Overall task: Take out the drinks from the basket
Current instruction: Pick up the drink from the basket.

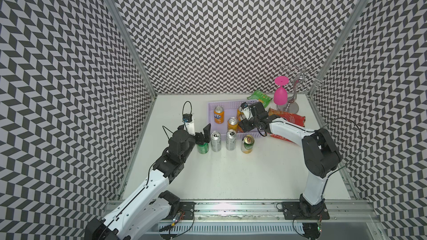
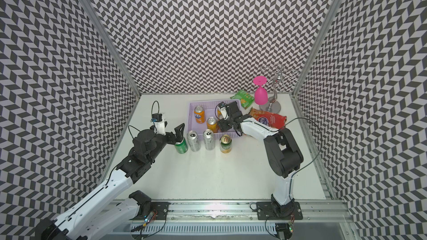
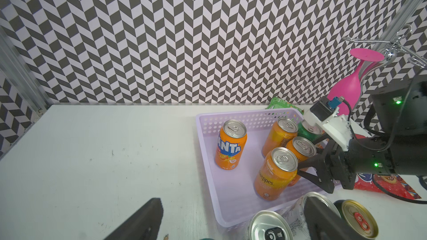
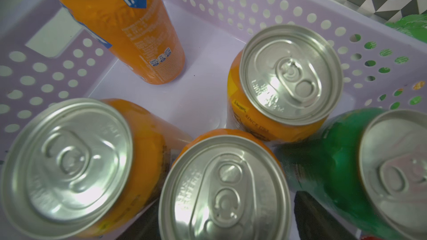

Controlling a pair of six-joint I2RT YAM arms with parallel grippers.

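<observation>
Top views: the left gripper [image 1: 202, 137] hovers, jaws spread wide, over a green can [image 1: 203, 149] ending the row of four drinks [image 1: 230, 141] standing on the table [image 1: 231, 176] outside the basket [image 1: 210, 116]. Five more stand inside. The right gripper [image 4: 226, 221] straddles the middle orange can [image 4: 224, 181], jaws apart; contact cannot be confirmed. Centre on the body below the rim, close squarely, then lift vertically: the front orange can [image 4: 67, 167] and inner green can [image 4: 335, 165] stand just beside it, and the wall must be cleared.

Right wrist view: green can [image 4: 323, 158] blurred, cropped at frame edge. Both top views: right arm [image 1: 284, 128] covers basket's [image 1: 225, 103] right side.
</observation>
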